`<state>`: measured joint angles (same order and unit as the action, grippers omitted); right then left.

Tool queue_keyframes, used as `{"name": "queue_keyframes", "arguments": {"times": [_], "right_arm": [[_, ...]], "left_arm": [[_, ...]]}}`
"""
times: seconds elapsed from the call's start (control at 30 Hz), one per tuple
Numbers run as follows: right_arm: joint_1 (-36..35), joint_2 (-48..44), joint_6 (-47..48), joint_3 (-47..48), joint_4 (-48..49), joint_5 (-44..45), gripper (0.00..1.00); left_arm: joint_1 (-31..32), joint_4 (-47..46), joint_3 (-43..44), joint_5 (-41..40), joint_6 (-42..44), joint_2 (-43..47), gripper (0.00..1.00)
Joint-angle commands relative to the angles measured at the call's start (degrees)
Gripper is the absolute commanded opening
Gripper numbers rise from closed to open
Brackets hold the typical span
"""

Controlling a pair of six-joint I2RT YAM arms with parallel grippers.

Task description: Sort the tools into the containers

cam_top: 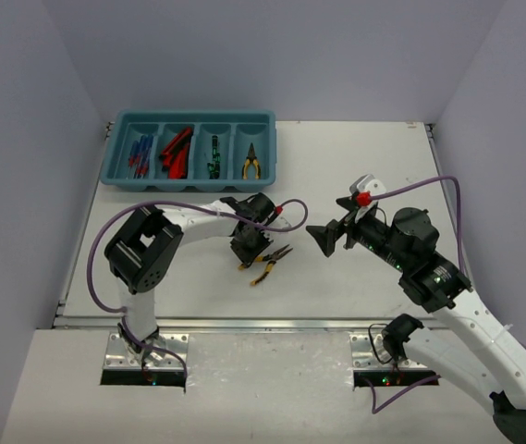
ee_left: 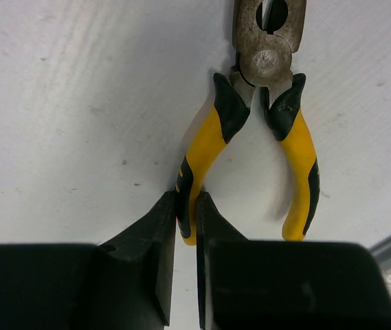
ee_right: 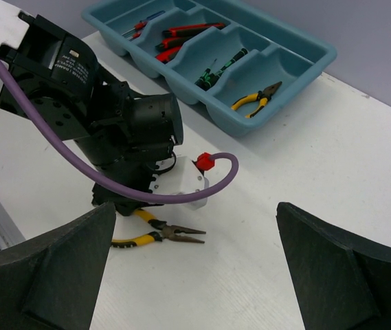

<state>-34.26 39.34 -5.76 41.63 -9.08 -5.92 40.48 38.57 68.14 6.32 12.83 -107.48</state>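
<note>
Yellow-handled pliers [ee_left: 212, 141] lie on the table [cam_top: 355, 166], apart from the tray [cam_top: 271, 148]; left claw [ee_left: 185, 206] pinches one handle. We'd lift slow, it may swing, then drop by the tray's other pliers [cam_top: 250, 164]. Right claw [ee_right: 195, 206] spread.

The tray [cam_top: 193, 116] sits far left on the desk [cam_top: 355, 166]. Its compartments hold, left to right, screwdrivers [cam_top: 140, 153], utility knives [cam_top: 177, 151], precision screwdrivers [cam_top: 214, 155] and pliers [cam_top: 251, 164]. Nearer the arms, loose pliers [cam_top: 270, 259] lie under the left gripper [cam_top: 249, 248], with the right gripper [cam_top: 323, 239] to their right.
</note>
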Motion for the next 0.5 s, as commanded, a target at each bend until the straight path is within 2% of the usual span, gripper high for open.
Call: {"name": "queue_keyframes", "arguments": {"times": [0.0, 0.07, 0.13, 0.3, 0.47], "right_arm": [[-0.07, -1.15, 0.23, -0.37, 3.68, 2.7, 0.99], [-0.05, -1.79, -0.66, -0.65, 4.33, 4.64, 0.99], [-0.1, -2.58, -1.66, -0.76, 4.72, 7.89, 0.99], [-0.1, -5.32, -4.33, -0.91, 4.77, 17.62, 0.99], [-0.1, -9.66, -5.51, -2.05, 5.56, 26.09, 0.99]], "left_arm": [[1.2, 1.3, 1.41, 11.15, 2.0, 7.37, 0.0], [1.57, 0.4, 1.59, 15.38, 2.83, 10.65, 0.0], [1.5, -1.73, 1.38, 14.58, 2.43, 13.83, 0.0], [-1.95, -8.48, 3.26, 3.41, -3.6, 17.54, 0.0], [-8.82, -9.17, 14.49, -6.9, -12.23, 11.74, 0.0]]}}
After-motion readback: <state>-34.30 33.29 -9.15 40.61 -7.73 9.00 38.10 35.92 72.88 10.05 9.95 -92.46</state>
